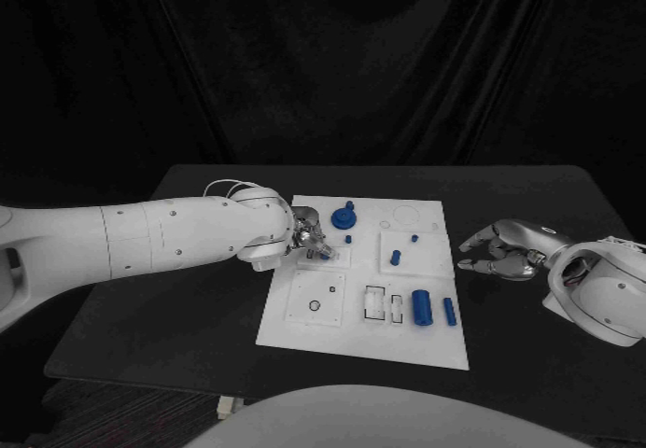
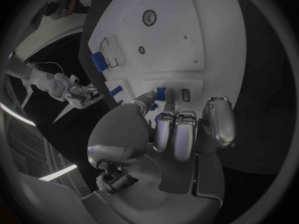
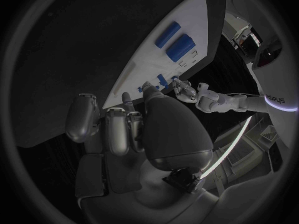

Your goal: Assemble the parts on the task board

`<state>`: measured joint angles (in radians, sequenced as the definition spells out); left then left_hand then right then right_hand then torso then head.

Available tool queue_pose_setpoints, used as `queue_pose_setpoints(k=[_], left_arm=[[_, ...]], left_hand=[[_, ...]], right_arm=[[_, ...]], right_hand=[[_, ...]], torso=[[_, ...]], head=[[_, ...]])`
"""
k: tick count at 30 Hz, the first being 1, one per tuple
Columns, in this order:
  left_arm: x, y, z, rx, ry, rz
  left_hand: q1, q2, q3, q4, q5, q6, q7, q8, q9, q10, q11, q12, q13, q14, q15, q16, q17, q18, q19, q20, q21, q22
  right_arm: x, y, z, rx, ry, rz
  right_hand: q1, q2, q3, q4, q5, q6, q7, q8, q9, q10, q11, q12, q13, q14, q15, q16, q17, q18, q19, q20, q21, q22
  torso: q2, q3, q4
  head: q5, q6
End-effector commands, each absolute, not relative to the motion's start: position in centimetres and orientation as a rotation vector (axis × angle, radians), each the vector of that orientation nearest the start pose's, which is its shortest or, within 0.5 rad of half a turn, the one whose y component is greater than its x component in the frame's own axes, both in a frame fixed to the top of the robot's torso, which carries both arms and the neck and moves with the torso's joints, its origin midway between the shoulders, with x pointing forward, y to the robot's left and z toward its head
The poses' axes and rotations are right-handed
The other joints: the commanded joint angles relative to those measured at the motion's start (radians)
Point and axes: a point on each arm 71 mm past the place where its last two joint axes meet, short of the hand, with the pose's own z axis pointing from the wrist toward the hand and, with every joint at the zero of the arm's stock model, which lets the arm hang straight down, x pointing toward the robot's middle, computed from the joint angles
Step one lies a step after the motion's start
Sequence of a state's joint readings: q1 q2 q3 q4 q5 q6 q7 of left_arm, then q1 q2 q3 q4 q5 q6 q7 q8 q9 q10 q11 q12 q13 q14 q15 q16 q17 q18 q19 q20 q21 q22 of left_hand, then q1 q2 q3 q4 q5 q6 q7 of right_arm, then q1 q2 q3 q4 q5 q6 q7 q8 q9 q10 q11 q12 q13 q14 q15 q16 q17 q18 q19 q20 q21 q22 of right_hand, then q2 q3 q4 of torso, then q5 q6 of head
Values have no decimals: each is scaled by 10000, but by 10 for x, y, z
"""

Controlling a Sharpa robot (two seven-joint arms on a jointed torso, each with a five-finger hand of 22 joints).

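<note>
The white task board (image 1: 353, 322) lies mid-table. My left hand (image 1: 303, 243) is over the board's left edge; in the left wrist view its thumb and a finger pinch a small blue part (image 2: 161, 92) above the board (image 2: 181, 35), with the other fingers curled. A round blue part with a peg (image 1: 346, 217) stands near the board's far edge. Three small blue pegs (image 1: 399, 254) stand mid-board. Two blue cylinders (image 1: 421, 307) lie at the near right. My right hand (image 1: 502, 253) hovers off the board's right side with its fingers curled in and nothing in them.
The board has a round recess (image 1: 405, 217) at its far right and rectangular slots (image 1: 377, 302) beside the cylinders. Black table (image 1: 175, 317) lies bare to the left of the board. In the right wrist view the two cylinders (image 3: 176, 40) and my left hand (image 3: 187, 90) appear.
</note>
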<state>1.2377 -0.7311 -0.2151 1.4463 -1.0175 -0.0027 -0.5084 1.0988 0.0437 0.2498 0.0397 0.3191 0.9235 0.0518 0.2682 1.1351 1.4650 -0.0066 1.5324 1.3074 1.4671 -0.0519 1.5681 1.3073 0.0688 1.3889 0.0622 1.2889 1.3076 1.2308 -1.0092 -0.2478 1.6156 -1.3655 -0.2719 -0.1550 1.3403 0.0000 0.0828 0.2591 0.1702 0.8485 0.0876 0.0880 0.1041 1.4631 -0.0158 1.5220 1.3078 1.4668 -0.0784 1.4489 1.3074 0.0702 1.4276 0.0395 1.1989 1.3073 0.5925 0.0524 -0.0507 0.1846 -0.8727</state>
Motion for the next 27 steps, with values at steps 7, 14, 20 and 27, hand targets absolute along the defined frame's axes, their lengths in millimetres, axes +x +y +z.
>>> queue_pose_setpoints(k=[7, 14, 20, 27], left_arm=[[470, 190, -270, -2129, 23541, -3911], [471, 189, -269, -2185, 23339, -4097], [470, 189, -269, -2099, 23423, -4125], [471, 190, -265, -1789, 23711, -4063]], left_hand=[[25, -156, 596, -190, 802, -35, 26, -81, -192, 665, -62, -65, 2277, 1037, -45, 27, 2635, 40, 5, -64, -92, 1586], [1, -263, 1333, -451, 1108, -17, 10, -35, -240, 671, -76, -60, 2282, 1037, -63, 27, 2635, 35, 38, -75, -95, 1634], [-94, -327, 1603, -500, 1151, -2, 12, 1, -236, 678, -78, -54, 2285, 1037, -65, 27, 2635, 31, 55, -75, -90, 1651], [-189, -438, 1906, -592, 1189, 16, 5, 47, -227, 649, -82, -91, 2256, 1037, -69, 27, 2635, 38, 44, -79, -133, 1650]], right_arm=[[437, -263, -244, -674, 19395, 5084], [436, -263, -244, -664, 19402, 5071], [436, -263, -244, -657, 19416, 5053], [437, -263, -244, -663, 19427, 5050]], right_hand=[[143, -2, -2, -87, 89, 82, -12, -61, -24, 620, 60, -61, 2073, 677, 70, -75, 1123, 72, -56, 18, -86, 1590], [143, -2, -2, -87, 89, 82, -12, -61, -24, 620, 60, -61, 2073, 677, 70, -75, 1123, 72, -56, 18, -86, 1590], [159, 4, 5, -96, 110, 86, -10, -64, -28, 606, 61, -78, 2056, 675, 71, -84, 1113, 76, -61, 19, -104, 1585], [161, 5, 5, -97, 113, 86, -9, -65, -29, 604, 61, -81, 2053, 673, 71, -91, 1104, 74, -59, 19, -99, 1587]], torso=[[-3, 5, 6], [4, 0, -4], [9, -3, -2], [13, -2, 2]], head=[[-14, 1], [-37, 1], [-70, 1], [-110, 1]])
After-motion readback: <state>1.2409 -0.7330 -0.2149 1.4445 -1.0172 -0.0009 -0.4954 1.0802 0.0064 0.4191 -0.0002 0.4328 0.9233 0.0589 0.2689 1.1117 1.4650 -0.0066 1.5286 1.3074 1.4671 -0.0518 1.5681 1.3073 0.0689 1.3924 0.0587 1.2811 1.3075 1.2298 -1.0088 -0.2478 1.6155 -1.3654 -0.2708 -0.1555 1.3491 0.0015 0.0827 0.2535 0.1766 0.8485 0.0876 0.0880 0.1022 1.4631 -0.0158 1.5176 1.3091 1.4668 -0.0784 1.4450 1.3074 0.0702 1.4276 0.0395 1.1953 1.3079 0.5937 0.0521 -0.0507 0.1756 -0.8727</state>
